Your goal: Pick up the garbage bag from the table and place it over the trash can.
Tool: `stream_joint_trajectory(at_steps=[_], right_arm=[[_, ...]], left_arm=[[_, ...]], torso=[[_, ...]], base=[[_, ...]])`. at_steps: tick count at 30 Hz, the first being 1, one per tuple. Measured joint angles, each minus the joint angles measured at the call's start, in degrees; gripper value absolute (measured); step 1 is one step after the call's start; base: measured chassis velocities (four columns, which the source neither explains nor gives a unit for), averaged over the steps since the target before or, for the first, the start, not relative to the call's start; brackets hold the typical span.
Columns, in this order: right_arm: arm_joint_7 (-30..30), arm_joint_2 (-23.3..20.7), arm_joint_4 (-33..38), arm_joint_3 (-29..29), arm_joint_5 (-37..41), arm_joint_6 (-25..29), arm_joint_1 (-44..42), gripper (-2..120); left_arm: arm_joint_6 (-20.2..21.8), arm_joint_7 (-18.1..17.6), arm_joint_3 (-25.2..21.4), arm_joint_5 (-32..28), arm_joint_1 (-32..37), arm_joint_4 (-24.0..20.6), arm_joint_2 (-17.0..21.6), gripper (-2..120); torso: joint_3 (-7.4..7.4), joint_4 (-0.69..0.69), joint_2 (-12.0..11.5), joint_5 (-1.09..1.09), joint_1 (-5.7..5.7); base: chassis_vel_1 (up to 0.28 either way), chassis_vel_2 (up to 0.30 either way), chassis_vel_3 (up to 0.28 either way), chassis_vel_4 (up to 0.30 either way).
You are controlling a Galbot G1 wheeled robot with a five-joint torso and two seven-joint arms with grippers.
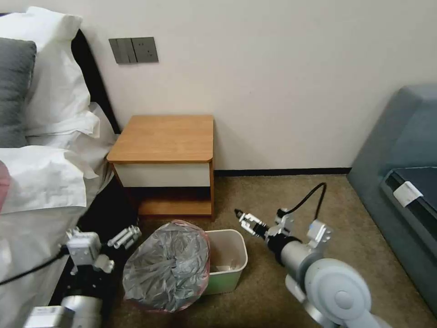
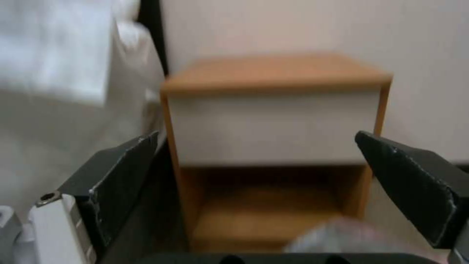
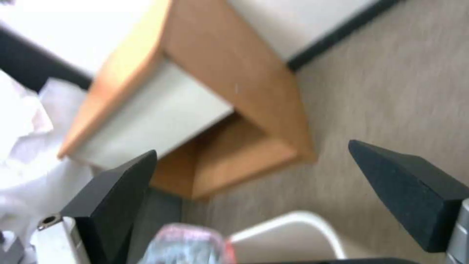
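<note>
Right gripper: black-tipped, on a grey arm; jaws spread apart and empty, as seen in the right wrist view, where the two dark fingers frame bare carpet and furniture. It is held just above and to the right of the trash can, apart from the rim.

Left gripper: white-bodied, dark-padded; jaws wide apart in the left wrist view, nothing between them. It is placed to the left of the trash can, close beside the bag but not visibly touching it.

Garbage bag: thin, wrinkled, shiny grey translucent film with a pinkish-red rim. It is bunched over the left portion of the trash can and spills down its left side toward the floor; it is off the table.

Trash can: small pale green plastic bin with a beige inside, rounded corners, rolled rim. Its right portion is left uncovered, and the inside is open to view.

Table: small wooden nightstand, orange-brown top, white front panel, low shelf; located behind the trash can, against the wall.

Step in hand, as judged: the bag has been delivered to the bin but not fitted; both grippers are released. The next move is judged to call for the pinkish-red rim to be regrasped and stretched across the exposed right edge, with care that the thin film is not torn or dragged off.
</note>
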Motion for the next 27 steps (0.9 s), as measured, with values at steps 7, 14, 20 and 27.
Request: stream_joint_trajectory(at_steps=[7,14,20,27], right_arm=[[-4.49,-1.74,1.51,4.36,-7.51,1.19,-2.29,100],[-4.69,-0.83,2.3,4.33,-9.25,1.57,-4.84,100],[-4.71,-0.41,2.51,4.7,-10.49,2.04,-6.38,100],[-4.71,0.2,2.5,3.94,-11.05,2.21,-6.58,100]], left_arm=[[5.16,-4.94,7.12,1.3,-0.5,4.74,-0.39,93],[12.11,-12.7,11.24,-0.44,-3.24,5.81,-0.66,75],[16.59,-17.68,11.33,-3.53,-4.66,5.99,-0.65,65],[19.65,-19.72,11.75,-7.39,-4.88,5.48,-0.24,65]], torso=[[0.0,0.0,0.0,0.0,0.0],[0.0,-0.01,0.0,0.0,0.0],[0.0,0.0,0.0,0.0,0.0],[0.0,0.0,0.0,-0.01,0.0]], base=[[0.0,0.0,0.0,0.0],[0.0,0.0,0.0,0.0],[0.0,0.0,0.0,0.0],[0.0,0.0,0.0,0.0]])
